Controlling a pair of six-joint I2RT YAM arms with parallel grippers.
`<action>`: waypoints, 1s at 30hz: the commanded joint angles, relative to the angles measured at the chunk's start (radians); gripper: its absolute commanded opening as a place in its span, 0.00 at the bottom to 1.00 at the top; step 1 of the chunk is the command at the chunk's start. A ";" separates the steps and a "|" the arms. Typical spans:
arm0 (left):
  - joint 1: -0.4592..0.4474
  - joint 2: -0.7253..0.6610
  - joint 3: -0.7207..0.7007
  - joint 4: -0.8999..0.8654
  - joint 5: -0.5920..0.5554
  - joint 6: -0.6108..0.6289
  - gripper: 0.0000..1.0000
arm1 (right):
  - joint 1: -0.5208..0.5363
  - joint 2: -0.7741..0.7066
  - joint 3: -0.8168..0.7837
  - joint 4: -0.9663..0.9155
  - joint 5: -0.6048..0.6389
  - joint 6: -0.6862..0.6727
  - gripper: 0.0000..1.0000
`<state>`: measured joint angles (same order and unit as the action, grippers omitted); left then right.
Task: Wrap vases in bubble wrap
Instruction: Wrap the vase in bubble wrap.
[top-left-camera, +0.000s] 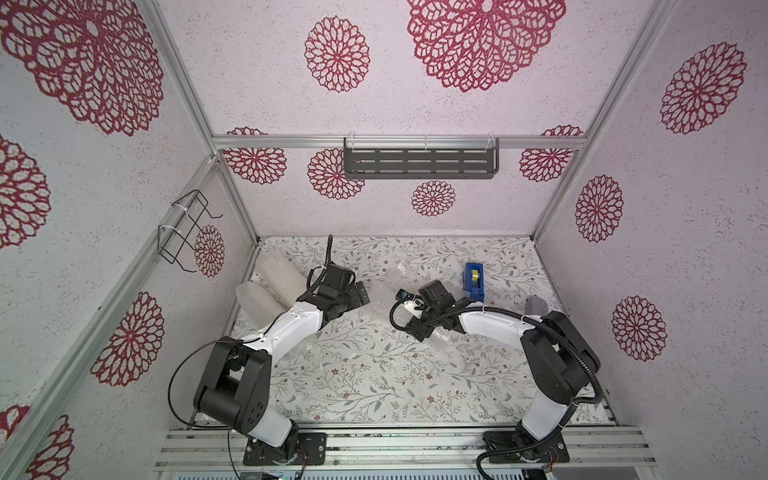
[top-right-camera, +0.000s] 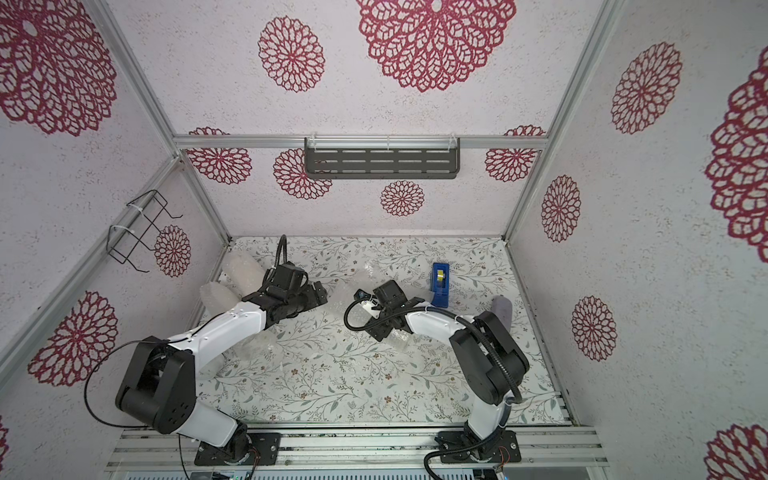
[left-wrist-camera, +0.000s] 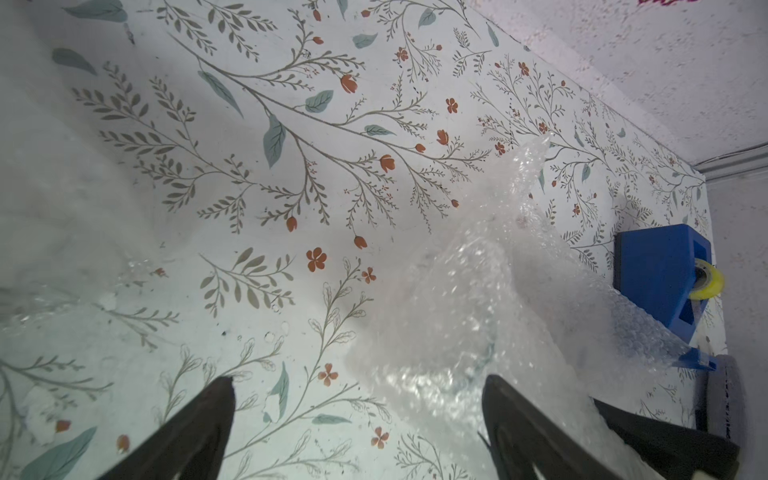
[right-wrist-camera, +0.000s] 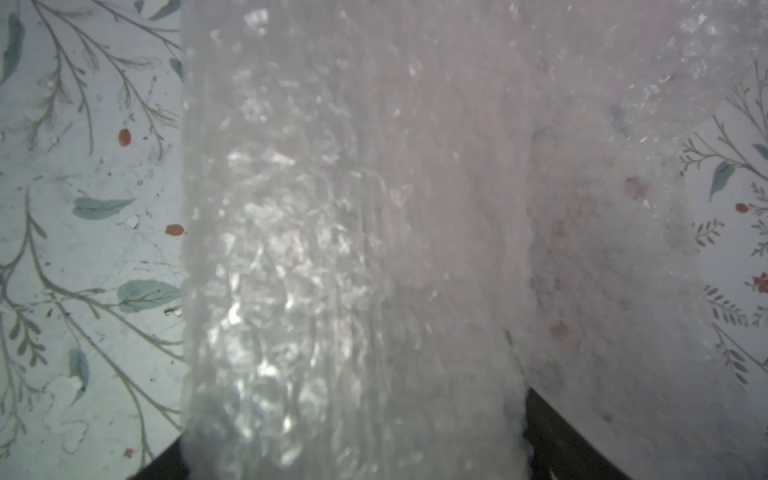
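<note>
Centre table, a shade towards 12 o'clock: the roll of translucent, crinkly bubble wrap (right-wrist-camera: 353, 249) is bracketed by the right gripper (top-left-camera: 420, 331), whose dark fingers (right-wrist-camera: 557, 440) are set wide and pressed to both flanks, so the roll is judged to be gripped. A vase is presumed to be inside, though which one cannot be told through the plastic. The left gripper (left-wrist-camera: 359, 379) is being moved at the roll's 9 o'clock, jaws spread wide and nothing held. The loose tail of the wrap (left-wrist-camera: 511, 232) is seen peaking up beside one finger, unsecured. At 10 o'clock two whitish bubble-wrapped bundles (top-left-camera: 279, 272) are laid side by side against the left wall, so another wrap is reckoned to be in hand and close to done. Next, that tail is to be caught by the free jaws, drawn snug over the roll and laid flat while the roll is steadied. A light pinch is called for, since the sheet is slippery and springy. The blue plastic tape dispenser with its yellow reel (top-left-camera: 473, 280) is stood at 1 o'clock, within reach. The tabletop (top-left-camera: 374, 390) is covered in a pale leaf-and-red-flower print, scuffed in places. The booth is walled in white textured panels with crimson floral medallions, framed in aluminium, with a dark slotted metal shelf (top-left-camera: 419, 163) mounted at 12 o'clock and a black wire rack (top-left-camera: 187, 232) at 9
</note>
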<state>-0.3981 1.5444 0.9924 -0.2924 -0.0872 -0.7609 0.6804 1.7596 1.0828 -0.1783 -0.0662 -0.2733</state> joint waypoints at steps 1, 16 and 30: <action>0.003 -0.013 -0.015 0.013 0.001 -0.015 0.95 | 0.057 0.061 -0.010 -0.061 -0.148 0.294 0.76; 0.002 0.127 0.081 0.095 0.154 -0.036 0.95 | 0.077 0.099 -0.062 0.204 -0.264 0.780 0.72; 0.002 0.296 0.176 -0.017 0.125 -0.036 0.94 | 0.082 0.141 -0.069 0.277 -0.254 0.819 0.75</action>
<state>-0.3981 1.8095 1.1503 -0.2604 0.0589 -0.8001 0.7368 1.8477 1.0447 0.1238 -0.3367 0.5716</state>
